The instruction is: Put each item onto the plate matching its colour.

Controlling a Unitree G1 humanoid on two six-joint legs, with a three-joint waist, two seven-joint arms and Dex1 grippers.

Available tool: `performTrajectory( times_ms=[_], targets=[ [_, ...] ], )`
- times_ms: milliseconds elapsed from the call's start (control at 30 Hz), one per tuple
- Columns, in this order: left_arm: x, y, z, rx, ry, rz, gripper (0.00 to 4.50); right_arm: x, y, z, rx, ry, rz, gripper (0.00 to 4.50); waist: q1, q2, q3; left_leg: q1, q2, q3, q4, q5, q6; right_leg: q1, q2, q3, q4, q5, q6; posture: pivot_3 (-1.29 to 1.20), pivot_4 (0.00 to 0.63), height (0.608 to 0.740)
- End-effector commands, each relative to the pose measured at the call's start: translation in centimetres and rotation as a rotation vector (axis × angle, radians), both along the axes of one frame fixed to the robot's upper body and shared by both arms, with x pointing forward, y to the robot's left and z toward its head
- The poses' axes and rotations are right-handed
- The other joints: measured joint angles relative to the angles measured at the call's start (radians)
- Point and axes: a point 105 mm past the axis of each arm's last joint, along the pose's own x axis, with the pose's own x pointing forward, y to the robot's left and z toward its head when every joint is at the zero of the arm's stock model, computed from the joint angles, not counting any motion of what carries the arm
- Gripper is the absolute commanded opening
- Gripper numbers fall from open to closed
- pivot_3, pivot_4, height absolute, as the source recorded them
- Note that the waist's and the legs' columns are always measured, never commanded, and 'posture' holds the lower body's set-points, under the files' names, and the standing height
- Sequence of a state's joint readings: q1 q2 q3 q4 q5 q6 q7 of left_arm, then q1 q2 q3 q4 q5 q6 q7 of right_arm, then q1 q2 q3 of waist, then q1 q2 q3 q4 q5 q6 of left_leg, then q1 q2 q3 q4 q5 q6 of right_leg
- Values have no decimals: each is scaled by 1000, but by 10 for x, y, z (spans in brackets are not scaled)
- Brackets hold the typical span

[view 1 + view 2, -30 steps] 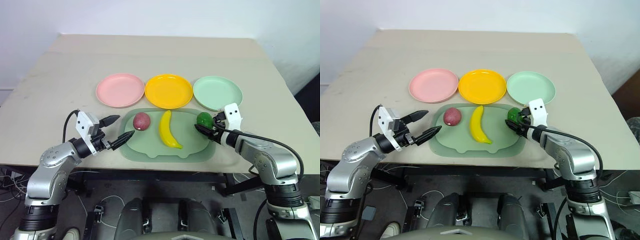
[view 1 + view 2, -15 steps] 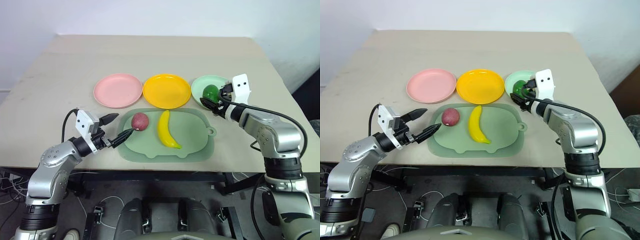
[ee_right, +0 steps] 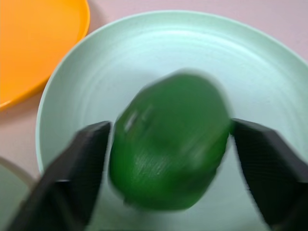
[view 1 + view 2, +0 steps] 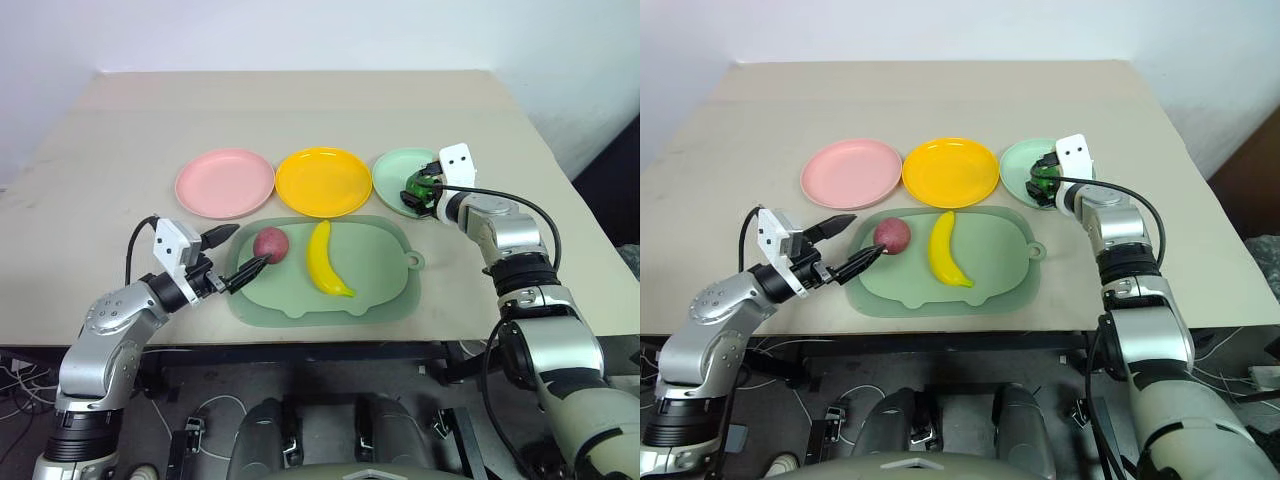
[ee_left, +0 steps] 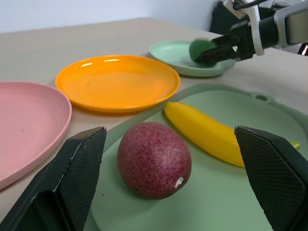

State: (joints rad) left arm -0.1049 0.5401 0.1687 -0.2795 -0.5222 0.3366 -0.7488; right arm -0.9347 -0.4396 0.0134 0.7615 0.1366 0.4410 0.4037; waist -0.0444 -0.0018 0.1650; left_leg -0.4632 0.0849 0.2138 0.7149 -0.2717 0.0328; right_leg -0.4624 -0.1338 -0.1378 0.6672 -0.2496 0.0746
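We are looking at a matte beige table w/ three round, shallow, smooth plastic plates in a row: pink plate, yellow plate, mint green plate. Just in front of them a big pale green tray is lying, rounded-rectangle shape w/ a small loop tab on its right edge.

On the tray, a dark red-purple fruit is sitting at the left end, roundish, w/ a speckled, slightly rough skin. Beside it, approx. mid-tray, the yellow banana is lying, curved, smooth, w/ a greenish tip toward the near edge.

Our right gripper is reaching over the mint green plate. Its black jaws are standing wide, one on each side of the glossy green fruit, w/ slim gaps showing in the right wrist view. The fruit is roundish, a bit oval, blurred there, and is sitting over the plate's middle; we cannot tell if it is resting on the plate.

Our left gripper is hovering at the tray's left edge. Its pointed black jaws are spread wide and holding nothing, one tip just beside the red-purple fruit.
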Motion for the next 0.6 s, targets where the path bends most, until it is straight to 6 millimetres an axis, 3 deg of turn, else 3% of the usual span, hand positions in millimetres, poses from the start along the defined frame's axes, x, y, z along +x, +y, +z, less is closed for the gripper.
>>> performTrajectory(
  times_ms=[33, 167, 300, 500, 600],
  targets=[
    [-3, 0, 11, 12, -48, -4, 4500, 3, 3, 26, 1, -82, 22, 4477, 0, 0, 0, 0, 0, 0, 0, 0, 0, 0, 0, 0, 0, 0, 0, 0, 150, 695],
    [-4, 0, 12, 13, -50, 1, 4500, -7, -1, 38, 33, -109, 42, 4477, 1, 0, 0, 0, 0, -1, 0, 0, 0, -1, 0, 1, 0, 0, 0, 0, 150, 695],
    [-5, 0, 13, 14, -49, 6, 4500, -36, 8, 56, 113, -128, 122, 4477, 4, 0, 0, 0, 1, -2, 0, 0, 0, -1, 0, 1, 0, 0, 0, 0, 150, 695],
    [-3, 3, 14, 16, -52, 18, 4500, -86, 39, 62, 257, -24, 252, 4477, 0, 0, 0, 0, 2, -4, 0, 0, 0, -1, -1, 1, 0, 0, -1, 0, 150, 695],
    [-2, 7, 10, 19, -47, 20, 4500, -114, 70, 62, 297, 41, 364, 4477, 1, 0, 0, 0, 2, -4, 0, -1, -1, -1, -1, 1, 0, 0, -1, 0, 150, 695]
  ],
)
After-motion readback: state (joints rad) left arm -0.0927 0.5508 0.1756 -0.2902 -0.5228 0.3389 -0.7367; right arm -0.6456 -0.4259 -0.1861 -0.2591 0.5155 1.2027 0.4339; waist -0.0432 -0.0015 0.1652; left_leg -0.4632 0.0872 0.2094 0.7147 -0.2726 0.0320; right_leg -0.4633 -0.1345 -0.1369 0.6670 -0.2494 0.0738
